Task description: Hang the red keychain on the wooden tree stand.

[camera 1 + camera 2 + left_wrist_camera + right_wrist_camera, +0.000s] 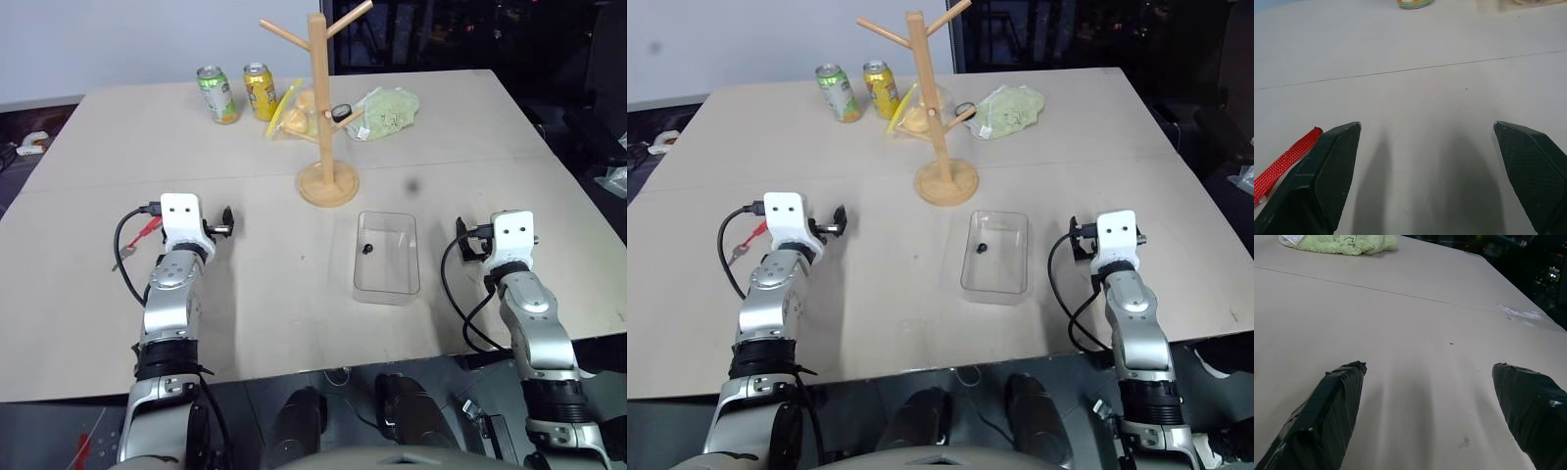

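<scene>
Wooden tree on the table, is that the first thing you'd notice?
Yes: the wooden tree stand rises tallest, mid-table toward the far side, with two drink cans to its left. Near the robot's left claw, open, the red keychain lies flat on the table.

red keychain [143, 231] beside left gripper [224, 221] — wooden tree stand [324, 108] far off

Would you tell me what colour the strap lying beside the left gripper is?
Red strap, clearest in the left wrist view.
</scene>
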Robot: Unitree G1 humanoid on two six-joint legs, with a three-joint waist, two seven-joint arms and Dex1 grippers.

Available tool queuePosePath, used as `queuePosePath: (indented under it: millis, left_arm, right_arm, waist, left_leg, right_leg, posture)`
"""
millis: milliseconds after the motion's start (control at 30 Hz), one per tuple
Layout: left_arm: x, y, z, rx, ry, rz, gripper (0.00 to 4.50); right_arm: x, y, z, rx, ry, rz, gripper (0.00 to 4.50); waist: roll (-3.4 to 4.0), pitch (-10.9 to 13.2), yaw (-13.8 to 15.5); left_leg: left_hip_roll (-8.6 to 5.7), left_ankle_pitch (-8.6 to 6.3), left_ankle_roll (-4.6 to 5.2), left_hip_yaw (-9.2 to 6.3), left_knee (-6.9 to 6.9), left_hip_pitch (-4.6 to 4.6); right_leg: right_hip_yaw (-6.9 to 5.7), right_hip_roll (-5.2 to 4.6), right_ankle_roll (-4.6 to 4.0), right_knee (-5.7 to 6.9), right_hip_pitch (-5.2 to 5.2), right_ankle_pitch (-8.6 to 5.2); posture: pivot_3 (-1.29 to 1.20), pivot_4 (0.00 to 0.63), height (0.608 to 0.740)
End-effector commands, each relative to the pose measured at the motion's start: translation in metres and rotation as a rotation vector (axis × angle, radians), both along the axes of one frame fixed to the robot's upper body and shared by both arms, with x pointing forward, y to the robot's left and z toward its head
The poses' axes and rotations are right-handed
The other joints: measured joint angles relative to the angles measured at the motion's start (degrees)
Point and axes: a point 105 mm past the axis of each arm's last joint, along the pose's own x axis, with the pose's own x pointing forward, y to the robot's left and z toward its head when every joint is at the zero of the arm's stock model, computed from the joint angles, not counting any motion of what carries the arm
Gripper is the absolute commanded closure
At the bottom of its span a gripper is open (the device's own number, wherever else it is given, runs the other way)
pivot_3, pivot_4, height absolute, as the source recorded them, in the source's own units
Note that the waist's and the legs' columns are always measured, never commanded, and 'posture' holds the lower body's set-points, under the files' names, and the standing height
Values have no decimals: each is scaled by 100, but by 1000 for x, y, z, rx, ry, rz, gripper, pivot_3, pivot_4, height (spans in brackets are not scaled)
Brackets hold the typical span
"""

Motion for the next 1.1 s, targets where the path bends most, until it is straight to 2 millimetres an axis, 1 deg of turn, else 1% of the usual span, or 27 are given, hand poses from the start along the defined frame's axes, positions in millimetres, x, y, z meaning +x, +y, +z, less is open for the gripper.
queuePosePath:
  millis: [33, 133, 267, 333, 400, 533, 600, 667, 767, 933, 1000, 1100]
  left_arm:
    - [2, 2, 12, 8, -34, -21, 0]
    - [4, 7, 16, 12, -40, -33, 0]
    - [5, 2, 19, 9, -41, -87, 0]
    - [6, -11, 28, 13, -42, -225, 0]
    - [4, -26, 43, 35, -29, -403, 0]
    - [-12, -57, 74, 101, 27, -760, 0]
    - [-19, -70, 93, 132, 41, -908, 0]
    - [-26, -81, 107, 158, 61, -1018, 0]
    - [-35, -98, 117, 179, 82, -1143, 0]
    - [-38, -113, 127, 174, 68, -1219, 0]
    - [-40, -119, 128, 175, 64, -1248, 0]
    - [-48, -130, 127, 184, 79, -1323, 0]
  right_arm:
    - [-1, -4, 15, -15, -55, -10, 70]
    - [-1, -6, 16, -21, -56, -11, 70]
    - [-1, -4, 18, -27, -57, 2, 70]
    - [-1, -4, 22, -31, -56, 26, 70]
    - [-2, -2, 26, -36, -35, 95, 70]
    - [-10, 14, 38, -45, 63, 352, 70]
    - [-16, 18, 47, -68, 121, 472, 70]
    - [-22, 23, 56, -84, 173, 569, 70]
    - [-31, 31, 67, -121, 225, 678, 70]
    - [-36, 38, 82, -130, 243, 756, 70]
    - [-37, 43, 87, -155, 235, 806, 70]
    - [-44, 53, 93, -255, 220, 946, 70]
  waist:
    - [0, 0, 0]
    - [0, 0, -1]
    - [0, 0, -2]
    - [0, 0, -2]
    - [3, 3, -7]
    - [3, 7, -15]
    - [5, 10, -12]
    - [5, 12, -15]
    - [6, 13, -22]
    - [2, 17, -30]
    - [0, 18, -14]
    - [1, 20, -12]
  left_leg:
    - [0, 0, 0, 0, 0, 0]
    - [0, 0, 0, 0, 0, 0]
    - [0, 0, 0, 0, 0, 0]
    - [0, 0, 0, 1, 0, 0]
    - [-1, 0, 0, 1, 0, -2]
    - [0, 0, 0, 1, -6, -2]
    - [0, 0, 1, -1, -6, -4]
    - [-1, 0, 1, 0, -6, -2]
    - [1, -1, 2, 1, -11, -2]
    - [6, -1, 3, 1, -20, -8]
    - [5, -1, 3, 0, -18, -13]
    - [2, -1, 3, 1, -17, -14]
  right_leg:
    - [0, 0, 0, 0, 0, 0]
    - [0, 1, 0, 0, 0, 0]
    - [-1, 1, 0, 0, 0, 0]
    - [0, 0, 0, 0, 0, 0]
    - [-1, 1, -1, -1, 0, 0]
    - [-1, 3, -1, -4, -1, -1]
    - [-3, 4, -1, -5, -1, -2]
    - [-2, 3, -1, -10, 1, -2]
    - [-3, 6, 0, -12, 1, -4]
    - [-2, 9, 0, -22, -3, -4]
    - [-2, 8, 0, -22, -5, -3]
    - [-2, 5, 1, -25, -5, -3]
  posture:
    - [0, 150, 740]
    - [0, 150, 740]
    - [0, 150, 740]
    - [0, 150, 740]
    - [0, 150, 740]
    - [0, 150, 740]
    - [0, 150, 740]
    - [0, 150, 740]
    - [0, 150, 740]
    - [0, 150, 740]
    - [0, 150, 740]
    - [0, 150, 740]
